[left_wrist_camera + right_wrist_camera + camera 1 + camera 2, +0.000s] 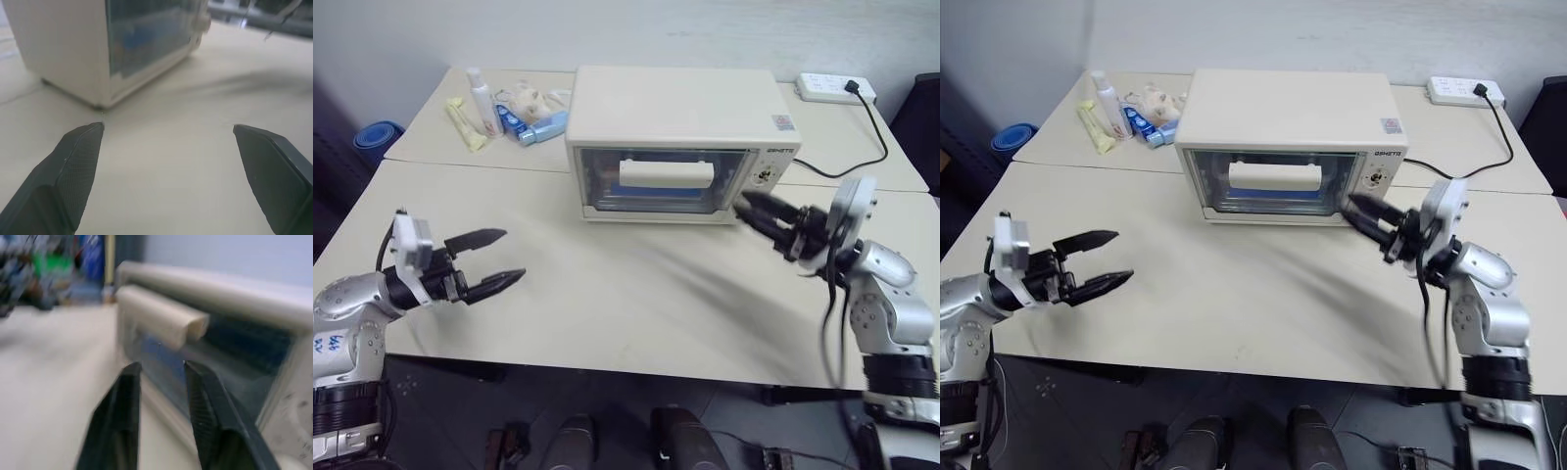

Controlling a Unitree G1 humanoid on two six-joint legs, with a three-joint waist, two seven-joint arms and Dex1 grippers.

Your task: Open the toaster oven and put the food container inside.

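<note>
two sets of my fingers are hovering over the counter (607, 294): left gripper (494, 262) spread wide, right gripper (1363, 215) slightly parted by the shut toaster oven (675, 137), with something blue showing inside.

A white bottle (483, 101), a yellow tube (465, 125) and small blue packets (536, 127) cluster at the far left corner of the cream desk (626, 304); a white power strip (835, 88) with black cable (871, 137) lies at the far right.
</note>
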